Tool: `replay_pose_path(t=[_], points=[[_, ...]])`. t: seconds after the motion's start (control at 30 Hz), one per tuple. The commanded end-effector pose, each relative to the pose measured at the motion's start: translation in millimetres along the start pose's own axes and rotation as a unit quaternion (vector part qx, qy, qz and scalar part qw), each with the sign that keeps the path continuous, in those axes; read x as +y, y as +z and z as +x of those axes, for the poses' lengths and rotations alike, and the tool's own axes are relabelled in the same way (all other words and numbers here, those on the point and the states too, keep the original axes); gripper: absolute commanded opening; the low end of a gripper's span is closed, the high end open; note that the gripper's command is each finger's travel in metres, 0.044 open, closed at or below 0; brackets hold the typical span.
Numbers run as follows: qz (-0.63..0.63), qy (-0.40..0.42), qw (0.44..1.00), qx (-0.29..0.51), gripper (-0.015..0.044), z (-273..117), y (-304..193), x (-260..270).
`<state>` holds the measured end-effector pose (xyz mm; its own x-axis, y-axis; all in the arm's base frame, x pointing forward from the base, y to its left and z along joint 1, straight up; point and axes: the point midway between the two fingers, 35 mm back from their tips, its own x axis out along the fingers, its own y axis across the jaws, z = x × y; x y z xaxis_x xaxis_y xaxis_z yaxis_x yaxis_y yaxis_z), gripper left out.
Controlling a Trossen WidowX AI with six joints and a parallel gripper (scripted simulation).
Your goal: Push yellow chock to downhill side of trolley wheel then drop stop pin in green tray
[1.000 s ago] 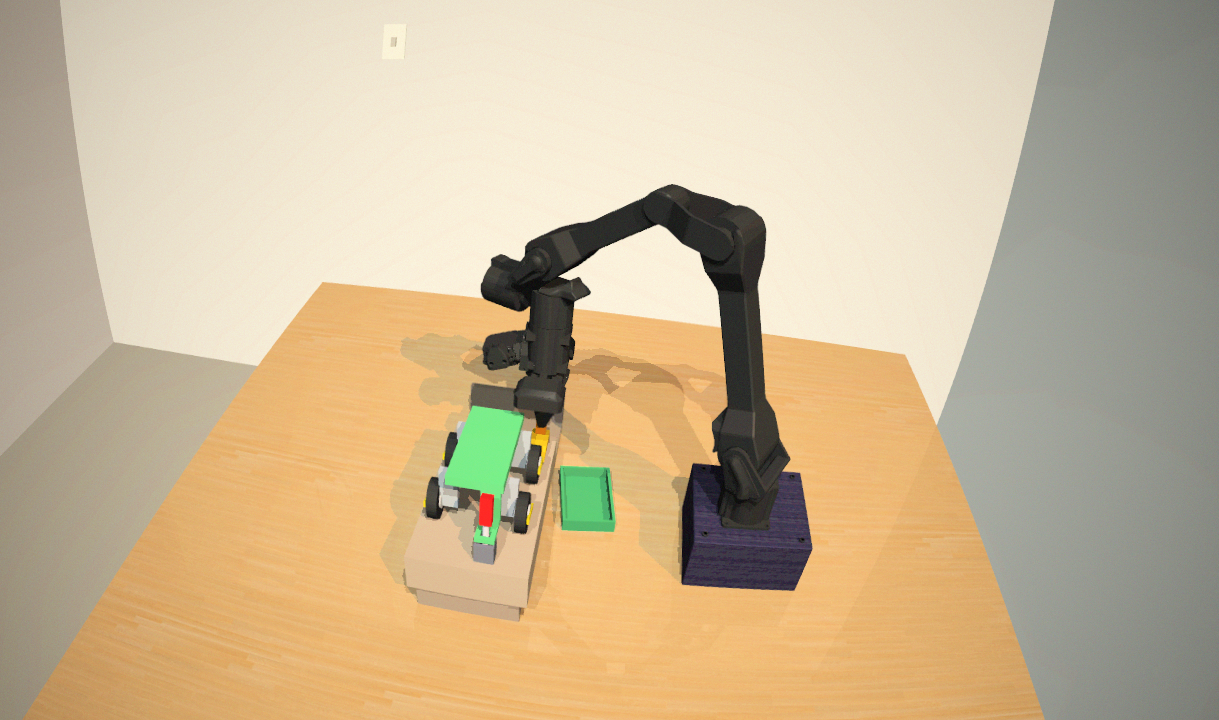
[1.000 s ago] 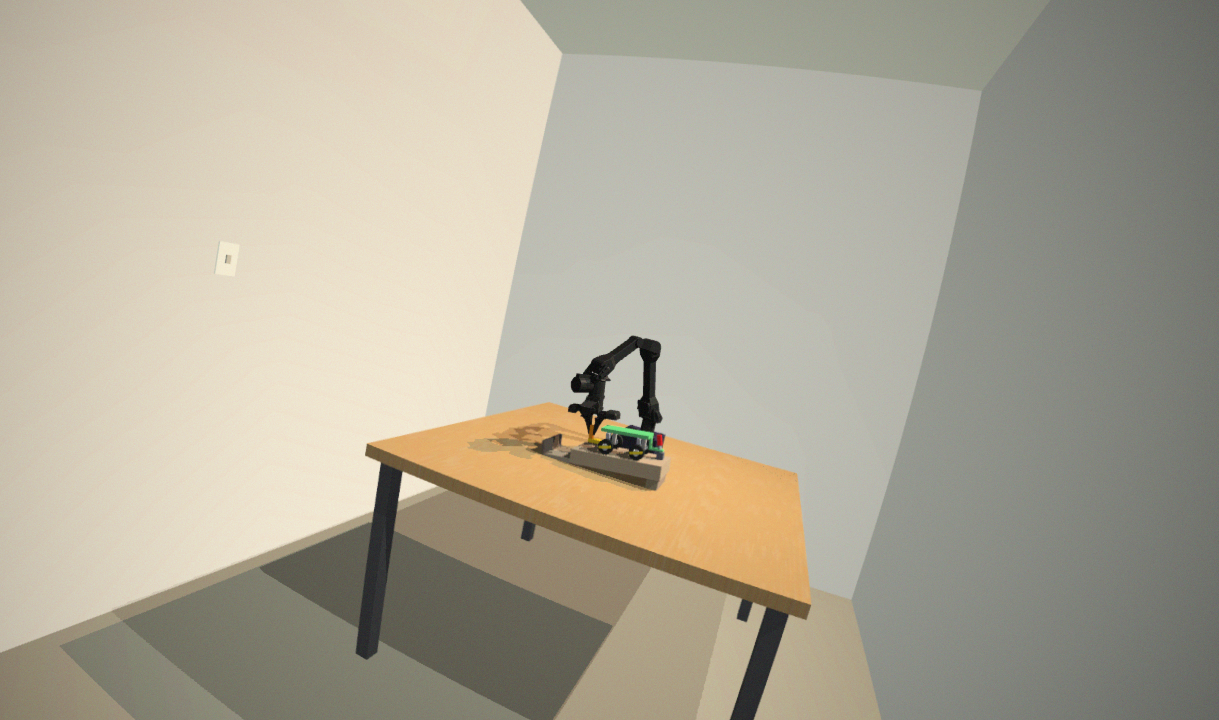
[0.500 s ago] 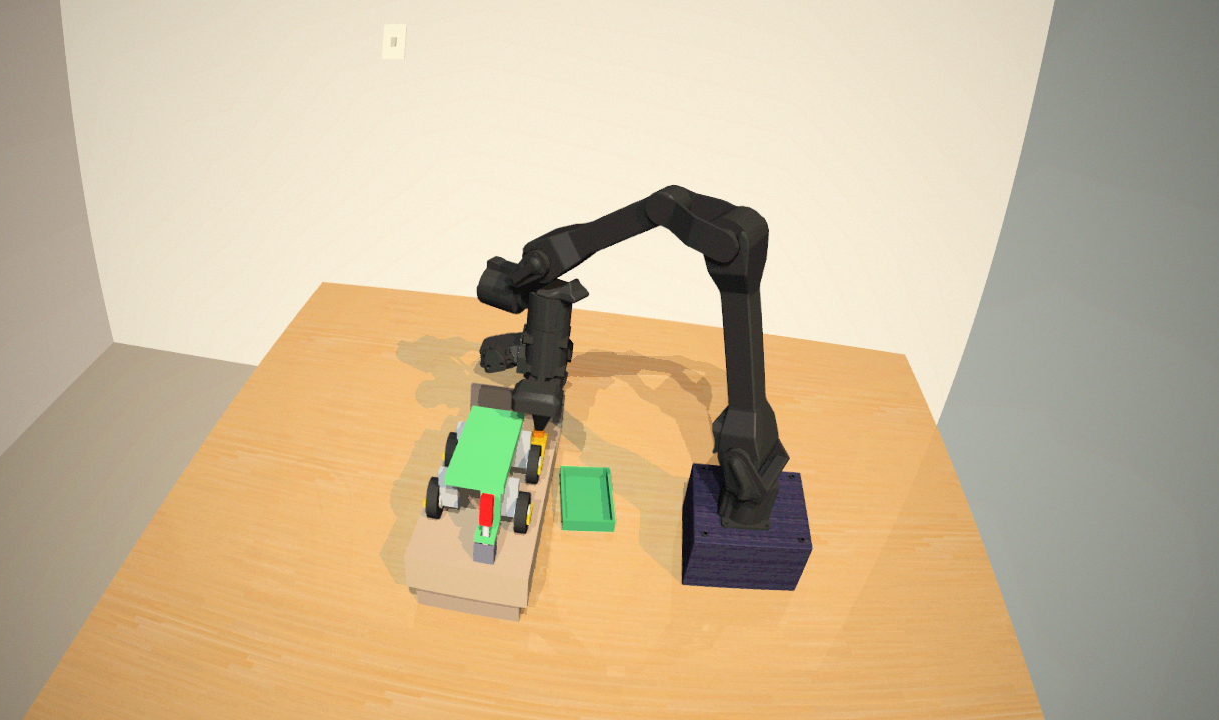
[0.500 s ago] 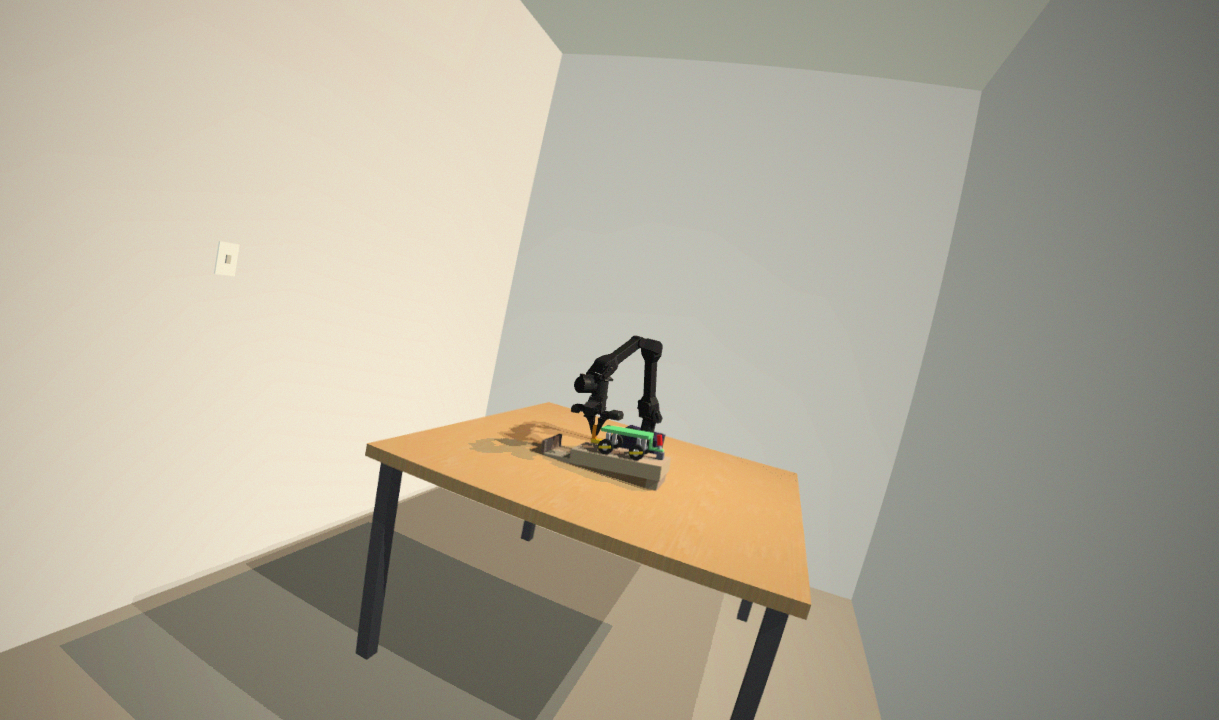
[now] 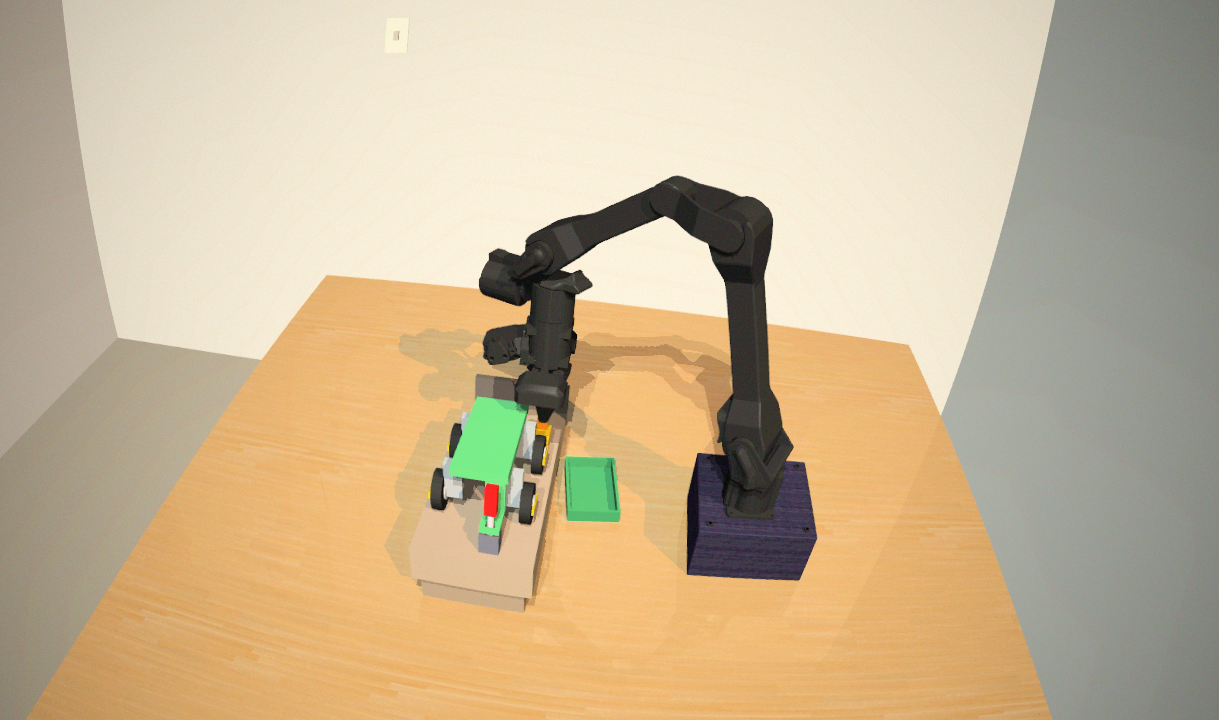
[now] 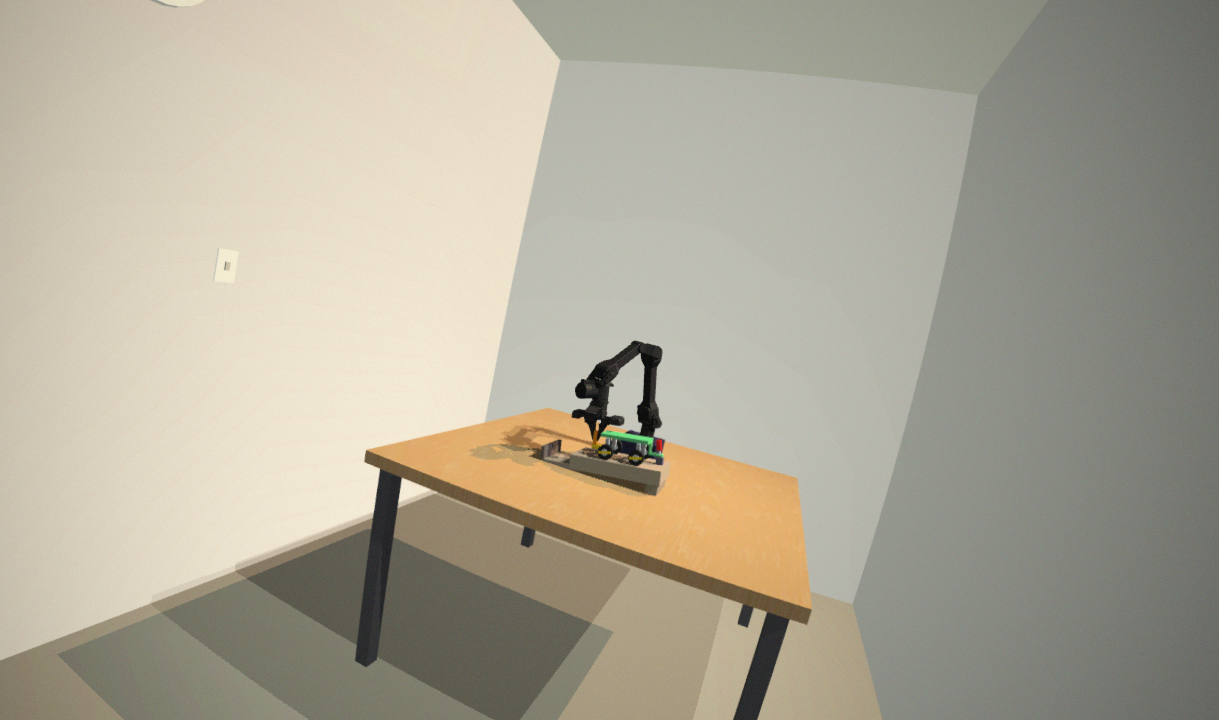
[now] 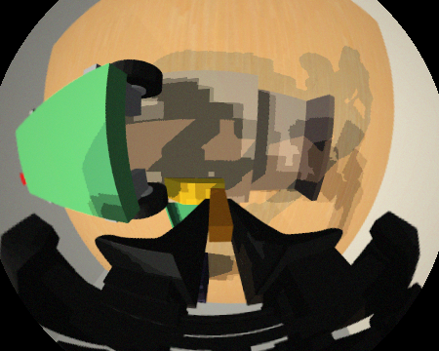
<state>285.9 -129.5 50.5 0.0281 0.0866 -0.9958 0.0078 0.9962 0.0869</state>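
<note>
The green-topped trolley [image 5: 489, 438] [image 6: 626, 437] [image 7: 68, 146] stands on the tan ramp [image 5: 474, 564] [image 6: 613, 471] [image 7: 239, 93]. The red-headed stop pin [image 5: 490, 499] [image 6: 659, 444] stands at its uphill end. My gripper [image 5: 543, 417] [image 6: 596, 438] [image 7: 218, 203] is shut on the orange handle of the yellow chock [image 5: 543, 433] [image 7: 192, 191]. The chock is at the downhill side of the trolley's downhill wheel nearest the tray, its yellow end right by the tyre in the wrist view; whether they touch I cannot tell. The chock's rubber base is hidden. The green tray [image 5: 591, 489] [image 7: 175, 214] is empty.
A dark end wall [image 5: 495, 386] [image 6: 552, 447] [image 7: 320, 146] stands at the ramp's low end. The arm's dark base block [image 5: 747, 555] stands on the wooden table [image 5: 327, 501], with the tray between it and the ramp. The trolley's top is close beside my fingers.
</note>
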Motion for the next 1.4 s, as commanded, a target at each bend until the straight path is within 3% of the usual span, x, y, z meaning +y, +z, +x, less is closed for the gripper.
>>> replay_pose_path(t=[0.0, 0.03, 0.3, 1.0, 1.13, 1.27, 1.37], points=[[0.0, 0.0, 1.0, 0.0, 0.0, 0.0, 0.0, -0.2], [0.0, 0.0, 1.0, 0.0, 0.0, 0.0, 0.0, -0.2], [0.0, 0.0, 1.0, 0.0, 0.019, 0.0, 0.0, -0.2], [0.001, 0.004, 1.0, 0.001, 0.019, -60.2, 0.1, -0.9], [0.002, 0.001, 1.0, 0.001, 0.0295, -52.3, 0.1, -1.8], [0.027, -0.007, 0.999, -0.02, 0.019, -56.6, 10.6, 3.5], [0.066, -0.01, 0.997, -0.04, 0.019, -61.3, 22.1, 13.3]])
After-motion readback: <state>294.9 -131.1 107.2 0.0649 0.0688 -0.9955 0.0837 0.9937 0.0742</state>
